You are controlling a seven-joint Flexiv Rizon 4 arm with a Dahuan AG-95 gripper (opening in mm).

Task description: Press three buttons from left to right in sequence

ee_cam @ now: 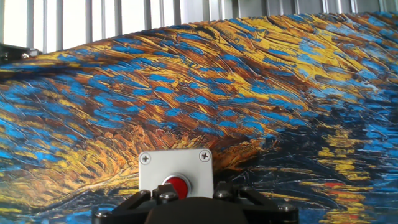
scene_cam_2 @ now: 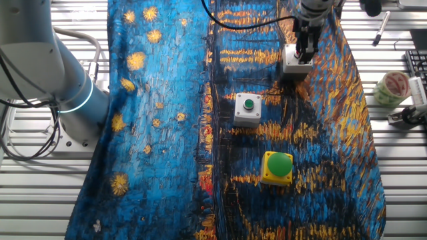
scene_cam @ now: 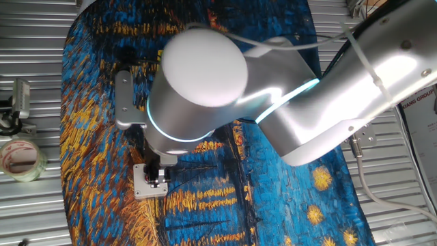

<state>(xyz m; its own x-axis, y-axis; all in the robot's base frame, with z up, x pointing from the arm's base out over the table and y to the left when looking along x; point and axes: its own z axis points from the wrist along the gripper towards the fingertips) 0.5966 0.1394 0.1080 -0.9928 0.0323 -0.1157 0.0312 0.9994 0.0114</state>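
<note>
The grey-white box with the red button (ee_cam: 176,171) lies on the painted cloth; it also shows in one fixed view (scene_cam: 145,183) and the other fixed view (scene_cam_2: 293,65). My gripper (scene_cam_2: 303,52) points straight down onto its top, fingertips at the button; it also shows in both fixed views (scene_cam: 158,176). The hand view shows that the fingertips have a gap. The grey-white box with the small green button (scene_cam_2: 247,109) and the yellow box with the big green dome (scene_cam_2: 277,167) stand apart from the gripper; the arm hides them in one fixed view.
A roll of tape (scene_cam_2: 391,88) lies off the cloth on the slatted metal table, seen in both fixed views (scene_cam: 20,158). The arm's base (scene_cam_2: 63,80) stands beside the cloth. A clamp (scene_cam_2: 410,110) and cables lie at the table's edges.
</note>
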